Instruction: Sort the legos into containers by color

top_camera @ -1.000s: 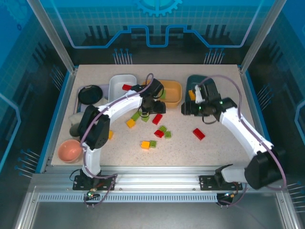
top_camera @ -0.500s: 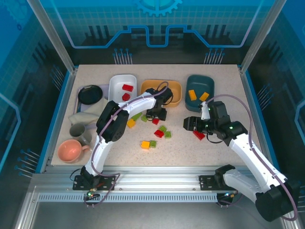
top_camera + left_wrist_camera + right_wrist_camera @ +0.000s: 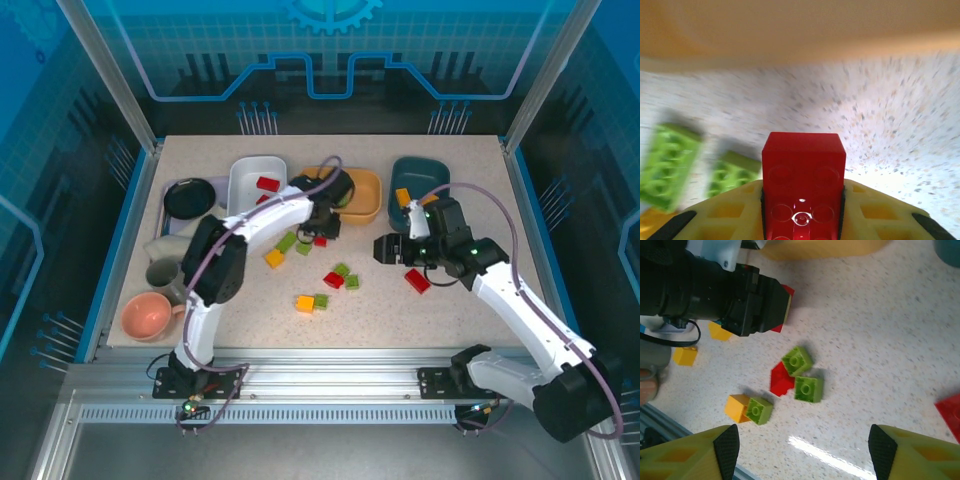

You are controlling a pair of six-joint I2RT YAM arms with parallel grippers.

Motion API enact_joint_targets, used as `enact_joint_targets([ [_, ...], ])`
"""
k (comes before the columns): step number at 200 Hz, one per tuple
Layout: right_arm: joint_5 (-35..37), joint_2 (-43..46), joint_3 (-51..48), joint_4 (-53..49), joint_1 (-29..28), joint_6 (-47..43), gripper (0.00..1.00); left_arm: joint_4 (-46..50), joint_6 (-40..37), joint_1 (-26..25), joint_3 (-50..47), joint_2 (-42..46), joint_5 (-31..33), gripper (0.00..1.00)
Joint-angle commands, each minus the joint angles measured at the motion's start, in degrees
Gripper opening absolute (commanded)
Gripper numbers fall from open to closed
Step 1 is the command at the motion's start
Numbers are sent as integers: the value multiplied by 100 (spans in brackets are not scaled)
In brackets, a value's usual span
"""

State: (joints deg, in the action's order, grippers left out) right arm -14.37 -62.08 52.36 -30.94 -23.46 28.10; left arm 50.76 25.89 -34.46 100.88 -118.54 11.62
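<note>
My left gripper [image 3: 802, 215] is closed tight on a red brick [image 3: 803, 165], one finger on each smooth side wall, studs facing my wrist. It is hard, glossy moulded plastic with square edges. I judge it light and stiff, with no risk of crushing, but the slick walls could let it twist, so the flat sides are the right place to hold. Just ahead of my fingertips rises the rounded wall of the orange bowl [image 3: 790, 30]. To my left two green bricks [image 3: 670, 165] lie on the speckled table [image 3: 900, 125]. The white bowl [image 3: 240, 178] sits ahead and to the left. My right gripper [image 3: 805, 455] hangs with fingers apart, holding nothing, over loose bricks [image 3: 808, 389]
</note>
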Motion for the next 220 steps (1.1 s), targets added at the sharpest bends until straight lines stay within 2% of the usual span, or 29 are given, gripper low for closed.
enact_joint_targets([
  [1,-173,-225,284,867,-362,-139,73,238,194,724,-14,619,-44,33],
  [32,-110,-1006,688,2024,-820,46,75,387,88,1617,295,369,-64,33],
  [68,-245,-2034,1529,2173,-889,221,76,758,-60,2206,1396,-644,227,33],
  [93,-342,-2510,1977,1931,-886,188,76,1176,-117,2361,2280,-1463,661,34],
  [125,-353,-2959,2336,1356,-872,62,76,1243,-176,2512,2764,-1958,844,36],
  [173,-106,-3357,2221,810,-922,-159,75,1193,-192,2605,2714,-2039,811,38],
  [185,-4,-3512,2279,633,-966,-220,76,1196,-170,2628,2684,-2075,737,42],
  [220,433,-4024,2639,140,-1298,-580,76,1243,-107,2634,2657,-1995,640,61],
])
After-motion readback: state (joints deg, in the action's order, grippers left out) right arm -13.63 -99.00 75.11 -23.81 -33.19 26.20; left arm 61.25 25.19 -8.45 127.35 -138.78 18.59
